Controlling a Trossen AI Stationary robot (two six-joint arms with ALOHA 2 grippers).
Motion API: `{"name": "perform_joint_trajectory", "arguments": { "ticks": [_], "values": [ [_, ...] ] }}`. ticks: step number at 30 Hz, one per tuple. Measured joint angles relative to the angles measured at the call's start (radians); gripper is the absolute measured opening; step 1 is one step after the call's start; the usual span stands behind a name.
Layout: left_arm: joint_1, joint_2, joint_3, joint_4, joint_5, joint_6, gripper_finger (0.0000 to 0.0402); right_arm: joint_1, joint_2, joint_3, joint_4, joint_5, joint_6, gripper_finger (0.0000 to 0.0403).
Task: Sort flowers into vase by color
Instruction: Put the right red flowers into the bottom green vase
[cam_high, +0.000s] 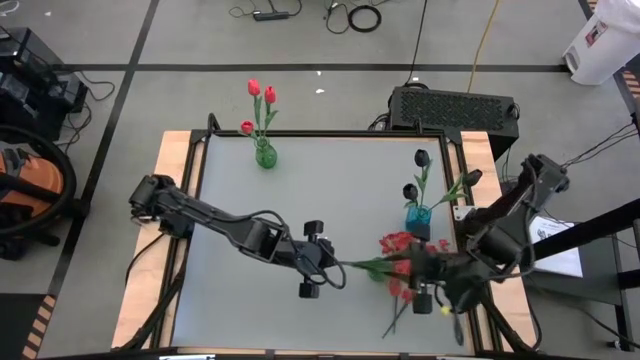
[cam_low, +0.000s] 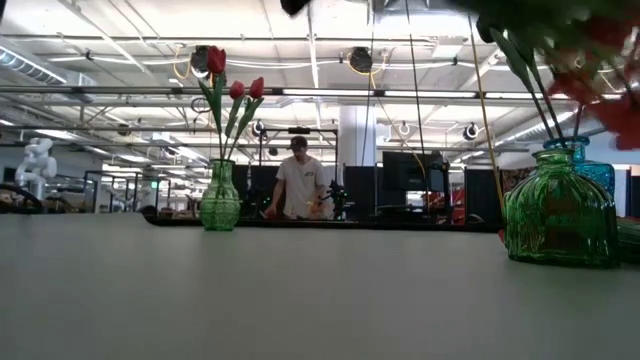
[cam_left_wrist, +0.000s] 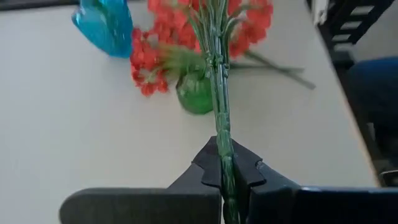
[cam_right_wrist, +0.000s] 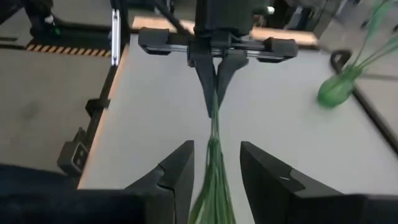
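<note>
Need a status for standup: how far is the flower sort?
Done: red tulips stand in the far green vase, black tulips in the blue vase. In hand: left gripper is shut on the red blossom bunch stems; right gripper is open around them. Left: seating the bunch in the near green vase; two loose stems lie on the table.

A vase (cam_high: 265, 156) with tulips (cam_high: 261, 95) stands far left. Two vases sit right: one (cam_high: 417, 217) farther, one (cam_high: 378, 270) nearer under the bunch (cam_high: 398, 252).
</note>
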Motion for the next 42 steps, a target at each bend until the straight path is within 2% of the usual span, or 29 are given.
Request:
{"name": "perform_joint_trajectory", "arguments": {
  "ticks": [16, 23, 30, 38, 42],
  "values": [
    [-0.113, -0.168, 0.0, 0.003, -0.18, 0.086, 0.0001, 0.246, -0.007, 0.0, 0.025, 0.383, -0.08, 0.0121],
    [-0.133, -0.233, 0.001, -0.013, -0.351, 0.123, 0.0001, 0.364, -0.007, 0.0, 0.012, 0.516, -0.075, 0.0121],
    [-0.135, -0.303, 0.001, 0.0, -0.509, 0.168, 0.0001, 0.469, 0.002, 0.0, -0.12, 0.675, 0.077, 0.0121],
    [-0.135, -0.359, 0.0, 0.104, -0.514, 0.285, 0.0001, 0.529, 0.102, 0.0, -0.29, 0.766, 0.312, 0.0121],
    [-0.135, -0.368, -0.042, 0.285, -0.431, 0.408, 0.0001, 0.528, 0.177, 0.0, -0.302, 0.829, 0.358, 0.0121]
  ]
}}
